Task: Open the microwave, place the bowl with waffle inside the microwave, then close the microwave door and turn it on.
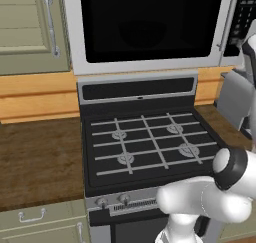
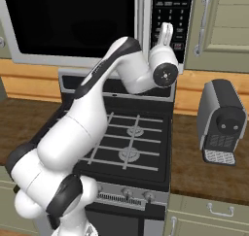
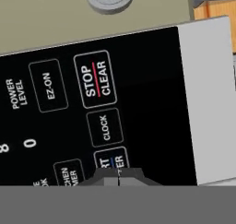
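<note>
The microwave (image 1: 145,67) hangs above the stove with its door (image 1: 150,22) shut, the black glass dark. The bowl and the waffle are hidden. My gripper (image 2: 167,27) is raised to the black keypad strip (image 2: 171,7) right of the door handle (image 2: 146,16), its jaws shut with nothing between them. In the hand view the fingertips of the gripper (image 3: 119,174) rest against the keypad (image 3: 55,126), covering part of the start button (image 3: 110,161), just under the clock button (image 3: 105,127) and the stop/clear button (image 3: 97,79).
A black gas stove (image 1: 150,142) sits below the microwave, between wooden counters (image 1: 40,157). A silver and black appliance (image 2: 221,121) stands on the right counter. Beige cabinet doors (image 1: 30,27) (image 2: 219,26) flank the microwave.
</note>
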Robot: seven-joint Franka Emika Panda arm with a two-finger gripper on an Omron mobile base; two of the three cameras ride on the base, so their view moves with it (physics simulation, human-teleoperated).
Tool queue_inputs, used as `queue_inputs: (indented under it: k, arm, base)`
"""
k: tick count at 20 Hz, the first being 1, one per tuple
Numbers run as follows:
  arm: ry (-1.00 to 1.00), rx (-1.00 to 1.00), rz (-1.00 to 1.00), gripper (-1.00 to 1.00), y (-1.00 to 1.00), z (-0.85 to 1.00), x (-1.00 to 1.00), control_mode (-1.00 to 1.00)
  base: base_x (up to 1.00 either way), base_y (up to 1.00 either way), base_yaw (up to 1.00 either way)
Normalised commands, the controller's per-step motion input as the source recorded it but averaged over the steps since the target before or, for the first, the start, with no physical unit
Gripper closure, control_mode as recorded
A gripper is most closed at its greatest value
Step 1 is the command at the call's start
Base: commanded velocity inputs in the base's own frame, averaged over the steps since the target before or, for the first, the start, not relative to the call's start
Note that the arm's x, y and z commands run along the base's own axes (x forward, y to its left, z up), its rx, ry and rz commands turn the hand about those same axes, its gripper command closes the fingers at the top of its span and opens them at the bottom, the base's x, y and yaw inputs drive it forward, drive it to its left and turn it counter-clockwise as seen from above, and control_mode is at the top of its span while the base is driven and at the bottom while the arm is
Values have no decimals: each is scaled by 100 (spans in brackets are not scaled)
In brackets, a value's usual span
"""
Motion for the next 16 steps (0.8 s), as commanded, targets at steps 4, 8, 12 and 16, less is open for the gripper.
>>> queue_inputs:
  k: [4, 8, 12, 16]
  arm:
    - [0, 0, 0, 100, -8, 0, 36, -100]
    - [0, 0, 0, 100, -11, 0, 26, -100]
    - [0, 0, 0, 100, -4, 0, 30, -100]
    - [0, 0, 0, 100, 0, 0, 4, -100]
  base:
    - [0, 0, 0]
    - [0, 0, 0]
    - [0, 0, 0]
    - [0, 0, 0]
